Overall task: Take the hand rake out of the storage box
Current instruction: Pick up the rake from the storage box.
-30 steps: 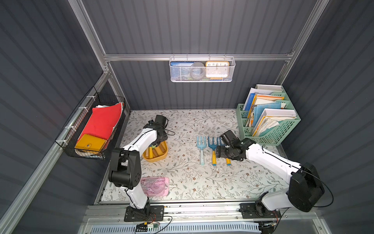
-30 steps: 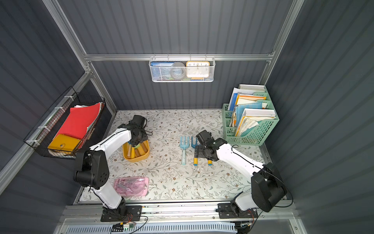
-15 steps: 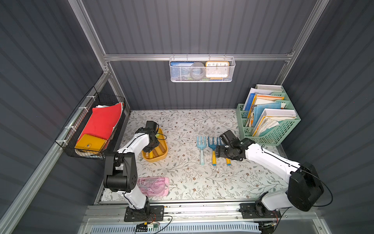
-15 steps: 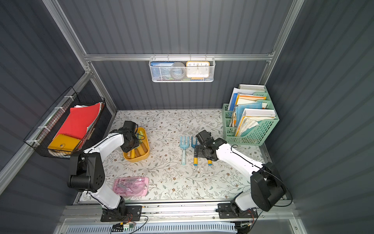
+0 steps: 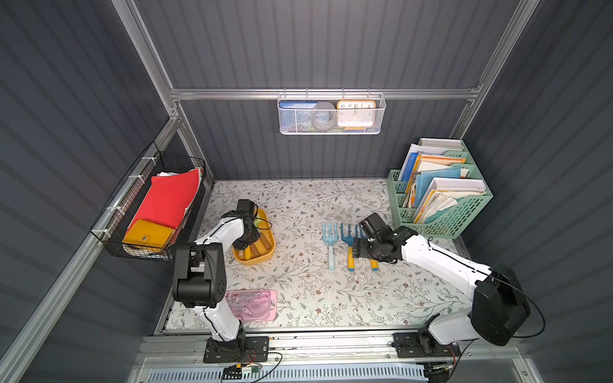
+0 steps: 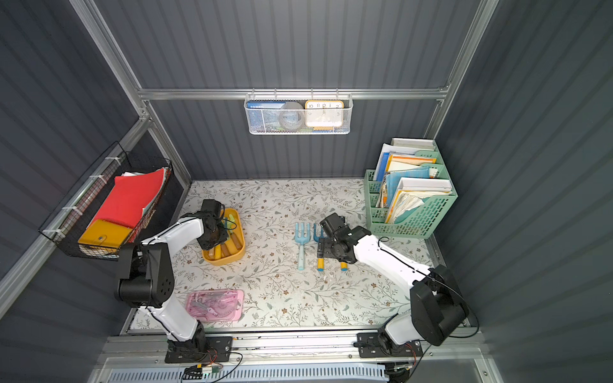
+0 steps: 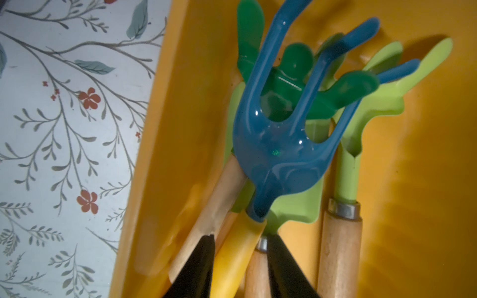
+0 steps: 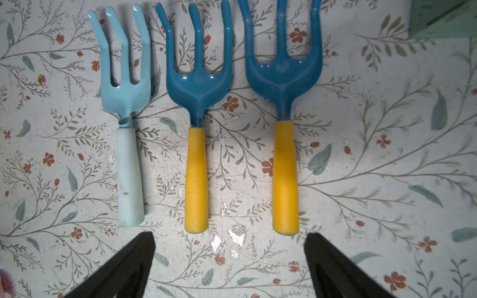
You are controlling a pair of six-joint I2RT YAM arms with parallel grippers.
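Floral table: storage box on the left arm's side, left gripper down inside it on the hand rake.
Box is shallow, mustard-yellow, holds wood-handled green tools. Rake lies on top of them, blue head, yellow handle not yet pinched between both narrowed black fingers. Right gripper spread wide, empty, hovers by the handle ends of three loose rakes mid-table.

The hand rake lies atop tools in the storage box, 3 rakes to its right.
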